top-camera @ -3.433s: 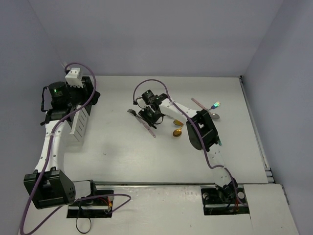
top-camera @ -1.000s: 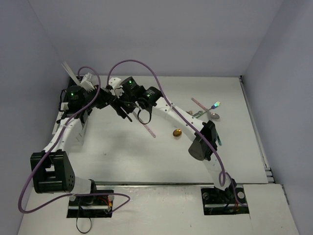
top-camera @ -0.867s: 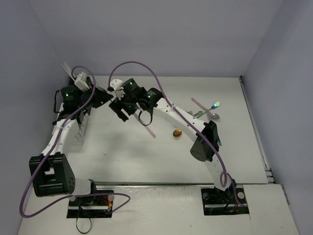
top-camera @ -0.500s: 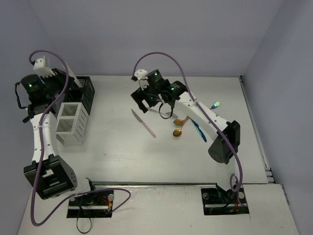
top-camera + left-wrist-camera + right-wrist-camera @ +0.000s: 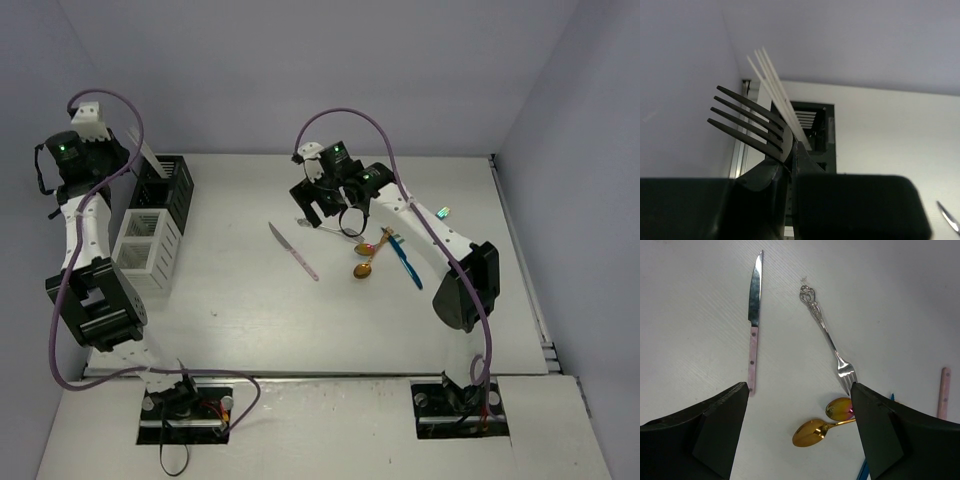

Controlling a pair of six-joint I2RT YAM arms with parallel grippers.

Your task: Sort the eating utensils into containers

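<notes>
My left gripper (image 5: 790, 150) is shut on a black fork (image 5: 747, 121), tines up, held high above the black container (image 5: 812, 125), where thin pale sticks (image 5: 775, 95) lean. From above, that gripper (image 5: 112, 165) hovers at the back left beside the black container (image 5: 165, 185); the white container (image 5: 145, 250) stands in front of it. My right gripper (image 5: 799, 387) is open and holds nothing, above a silver fork (image 5: 827, 335), two gold spoons (image 5: 812, 432) and a pink-handled knife (image 5: 752, 340). In the top view it (image 5: 315, 205) hangs mid-table.
A blue-handled utensil (image 5: 405, 262) lies right of the gold spoons (image 5: 362, 270). The pink-handled knife (image 5: 293, 250) lies alone left of them. A pink handle (image 5: 943, 392) shows at the right edge. A small shiny piece (image 5: 440, 212) lies far right. Walls close in on the left and at the back.
A second ago both grippers met beside the containers. The left arm has since swung back-left and up with the black fork; the right gripper opened and moved right over the loose cutlery.
</notes>
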